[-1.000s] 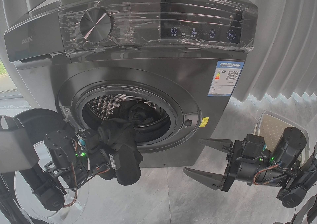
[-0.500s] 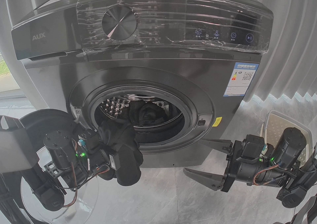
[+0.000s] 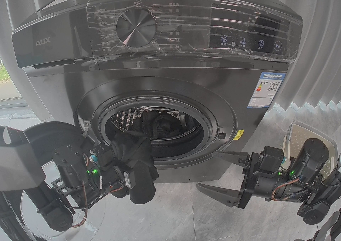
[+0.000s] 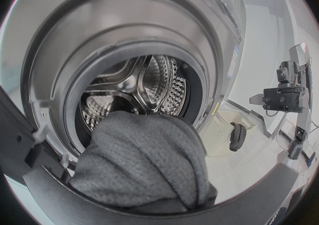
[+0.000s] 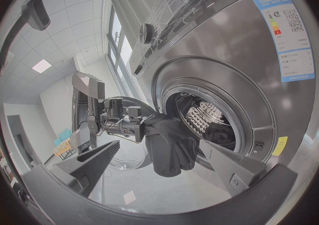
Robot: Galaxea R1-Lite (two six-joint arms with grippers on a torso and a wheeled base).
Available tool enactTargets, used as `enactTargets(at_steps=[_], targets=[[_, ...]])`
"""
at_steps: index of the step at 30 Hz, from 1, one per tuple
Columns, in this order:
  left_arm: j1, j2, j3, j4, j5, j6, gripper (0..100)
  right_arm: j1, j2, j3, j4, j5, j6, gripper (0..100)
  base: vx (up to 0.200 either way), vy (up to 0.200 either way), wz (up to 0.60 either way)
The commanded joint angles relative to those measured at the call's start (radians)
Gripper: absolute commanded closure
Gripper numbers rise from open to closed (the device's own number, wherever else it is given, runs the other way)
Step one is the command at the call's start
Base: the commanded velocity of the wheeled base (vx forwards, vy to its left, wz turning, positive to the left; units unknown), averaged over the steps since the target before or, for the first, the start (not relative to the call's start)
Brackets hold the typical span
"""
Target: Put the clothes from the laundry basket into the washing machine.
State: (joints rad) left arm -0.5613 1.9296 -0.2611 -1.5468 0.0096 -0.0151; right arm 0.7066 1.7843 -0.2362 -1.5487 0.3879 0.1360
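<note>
The grey washing machine (image 3: 160, 71) stands with its door open, and a dark garment (image 3: 160, 124) lies inside the drum (image 4: 156, 83). My left gripper (image 3: 110, 154) is at the lower left lip of the opening, shut on a bunched dark grey garment (image 3: 136, 167) that hangs down in front of the rim. In the left wrist view this garment (image 4: 143, 156) covers the lower part of the opening. My right gripper (image 3: 206, 170) hangs open and holds nothing, low to the right of the machine's front. The cream laundry basket (image 3: 302, 135) sits on the floor behind the right arm.
The round door (image 3: 39, 195) is swung open to the left, behind and below the left arm. Grey tiled floor (image 3: 184, 213) lies open between the arms. Pleated curtains (image 3: 316, 39) hang to the right of the machine. A dark item (image 4: 237, 136) rests at the basket's rim.
The head view has shifted, so the machine sits further right in the picture. The left gripper with its garment has edged slightly toward the opening. The right gripper has stayed open and moved a little, staying level.
</note>
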Motion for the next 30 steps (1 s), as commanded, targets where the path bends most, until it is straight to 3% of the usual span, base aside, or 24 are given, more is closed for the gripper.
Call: enactTargets(at_steps=[1,3,6,7,8,10,15,20,30], targets=[[-0.011,0.040,-0.010,0.004,0.004,-0.022,100,0.002,0.001,0.001,-0.001,0.000,-0.001,0,0.000,0.000,0.00],[-0.017,0.046,-0.037,0.002,0.004,-0.051,100,0.004,0.001,0.008,-0.001,0.000,-0.001,0,0.000,0.000,0.00],[-0.055,0.091,-0.092,-0.001,0.007,-0.129,100,0.013,0.001,0.028,-0.001,0.000,-0.001,0,0.000,0.000,0.00],[-0.055,0.091,-0.092,-0.001,0.007,-0.129,100,0.013,0.001,0.028,-0.001,0.000,-0.001,0,0.000,0.000,0.00],[-0.065,0.132,-0.144,-0.001,0.032,-0.167,100,0.019,0.004,0.034,-0.001,0.000,-0.001,0,0.000,0.000,0.00],[-0.065,0.169,-0.182,-0.003,0.058,-0.174,100,0.019,0.007,0.032,-0.001,-0.001,-0.001,0,0.000,0.000,0.00],[-0.065,0.244,-0.276,-0.003,0.069,-0.183,100,0.019,0.007,0.034,-0.001,0.000,-0.001,0,0.000,0.000,0.00],[-0.065,0.316,-0.383,0.001,0.086,-0.243,100,0.017,0.007,0.035,-0.001,0.000,-0.001,0,0.000,0.000,0.00],[-0.034,0.453,-0.566,0.002,0.087,-0.266,100,0.017,0.006,0.035,-0.001,0.000,-0.001,0,0.000,0.000,0.00]])
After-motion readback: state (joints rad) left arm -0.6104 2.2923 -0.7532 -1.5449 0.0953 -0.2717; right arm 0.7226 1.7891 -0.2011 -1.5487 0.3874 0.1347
